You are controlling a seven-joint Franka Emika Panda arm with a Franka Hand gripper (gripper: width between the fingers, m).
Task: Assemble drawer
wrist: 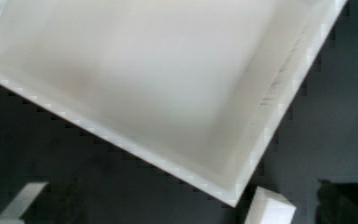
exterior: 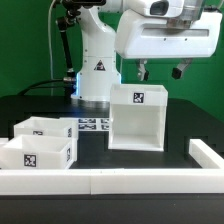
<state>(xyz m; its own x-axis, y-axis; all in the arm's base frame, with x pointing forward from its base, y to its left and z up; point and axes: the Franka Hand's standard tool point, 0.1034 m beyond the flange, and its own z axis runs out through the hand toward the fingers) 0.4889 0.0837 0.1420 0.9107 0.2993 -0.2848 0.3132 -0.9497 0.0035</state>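
White casing (exterior: 138, 120): stood open-fronted on the dark table (exterior: 185, 138), mid-scene; likely light, stiff and smooth-walled.
Trays: front tray (exterior: 38, 155) and back tray (exterior: 45, 127) sat close together at the exterior view's left, apart from the casing.
Hold: probably a pinch on a thin wall edge.
Gripper (exterior: 160, 72): hung above the casing, jaws spread, empty.
Unclear: the wrist view showed only a blurred white panel; the casing's rear was hidden.

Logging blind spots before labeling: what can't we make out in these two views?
Exterior view: marker board partly hidden behind the casing; its tags too small to read.
Exterior view: arm above the tool cut by the top edge.
Wrist view: blurred white panel overruns the frame; which part, cannot tell.
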